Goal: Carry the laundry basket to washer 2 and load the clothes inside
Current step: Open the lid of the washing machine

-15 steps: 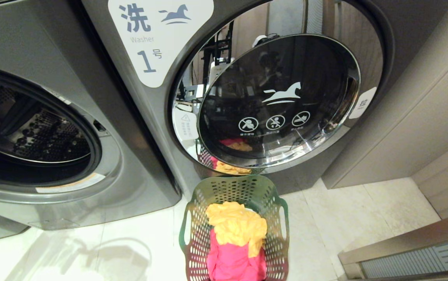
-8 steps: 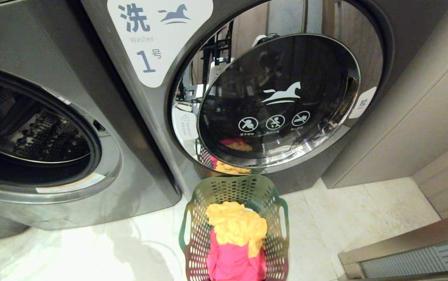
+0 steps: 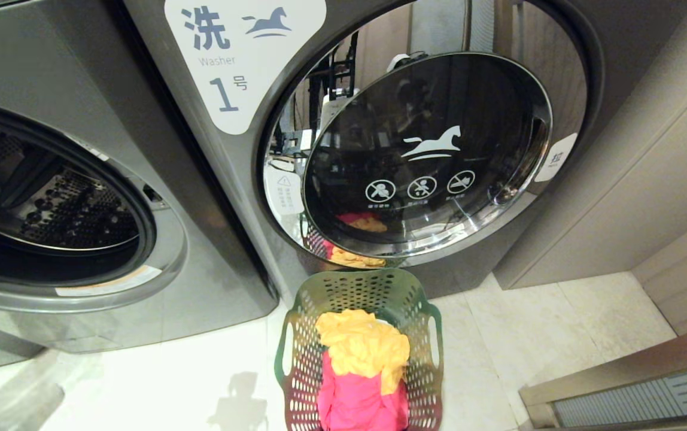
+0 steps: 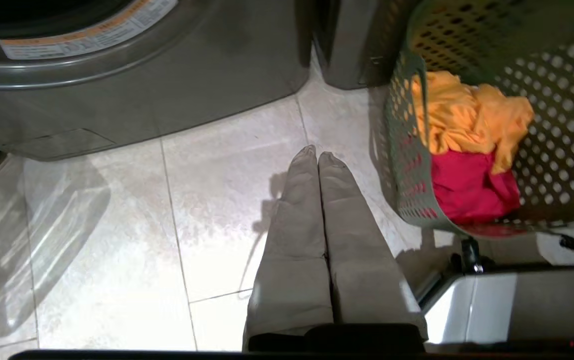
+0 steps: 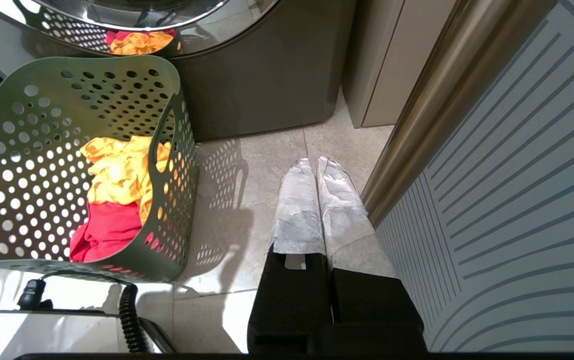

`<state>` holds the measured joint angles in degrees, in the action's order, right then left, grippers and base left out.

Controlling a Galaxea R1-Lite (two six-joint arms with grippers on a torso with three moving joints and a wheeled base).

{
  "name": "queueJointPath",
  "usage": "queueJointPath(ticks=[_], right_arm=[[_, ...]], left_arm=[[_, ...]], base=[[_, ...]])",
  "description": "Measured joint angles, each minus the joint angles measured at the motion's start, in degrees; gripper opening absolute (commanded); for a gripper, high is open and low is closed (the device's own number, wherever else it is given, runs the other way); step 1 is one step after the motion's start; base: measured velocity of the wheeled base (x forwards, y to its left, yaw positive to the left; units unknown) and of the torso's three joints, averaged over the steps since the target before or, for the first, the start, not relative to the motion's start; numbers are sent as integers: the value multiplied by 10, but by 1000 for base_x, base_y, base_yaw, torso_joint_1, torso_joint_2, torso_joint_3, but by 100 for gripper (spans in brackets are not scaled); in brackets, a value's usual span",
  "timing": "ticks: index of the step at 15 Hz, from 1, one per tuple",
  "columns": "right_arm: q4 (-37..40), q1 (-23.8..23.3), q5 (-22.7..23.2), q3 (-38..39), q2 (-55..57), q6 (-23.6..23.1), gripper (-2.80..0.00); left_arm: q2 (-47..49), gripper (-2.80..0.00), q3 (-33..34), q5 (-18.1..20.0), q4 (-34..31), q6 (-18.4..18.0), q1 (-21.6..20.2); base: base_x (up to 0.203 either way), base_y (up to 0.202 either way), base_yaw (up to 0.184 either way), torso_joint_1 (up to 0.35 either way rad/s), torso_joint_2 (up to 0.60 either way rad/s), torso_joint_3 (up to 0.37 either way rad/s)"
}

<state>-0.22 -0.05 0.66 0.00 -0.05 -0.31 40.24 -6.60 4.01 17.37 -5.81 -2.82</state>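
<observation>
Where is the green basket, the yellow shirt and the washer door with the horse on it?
laundry basket (image 3: 421,368), head view, right wall with holes.
yellow garment (image 3: 361,347), head view, middle of the cloth.
washer door (image 3: 427,155), head view, dark glass by the horse.

R claw closed over floor tiles, beside laundry basket w/ clothes.

clothes in laundry basket, before washer

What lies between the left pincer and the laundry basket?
Only bare floor tile, seen in the left wrist view: the shut left pincer points at the tile beside the laundry basket, apart from it.
</observation>
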Motion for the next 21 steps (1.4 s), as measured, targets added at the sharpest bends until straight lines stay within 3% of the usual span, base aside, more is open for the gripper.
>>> queueJointPath(ticks=[4,7,18,21], right_arm=[[0,0,0,0,0,1,-280],[0,0,0,0,0,1,-280],[0,0,1,0,0,-3,-280],[3,0,5,0,0,-58,-280]], left_arm=[[-243,-280,29,5,-152,-16,22],[-356,-280,53,-18,-179,-7,29],[-403,-280,65,-21,-177,2,33],[-403,-280,66,-21,-178,-3,33]], base=[[0,0,0,0,0,0],[0,0,0,0,0,0],[0,0,0,0,0,0],[0,0,0,0,0,0]])
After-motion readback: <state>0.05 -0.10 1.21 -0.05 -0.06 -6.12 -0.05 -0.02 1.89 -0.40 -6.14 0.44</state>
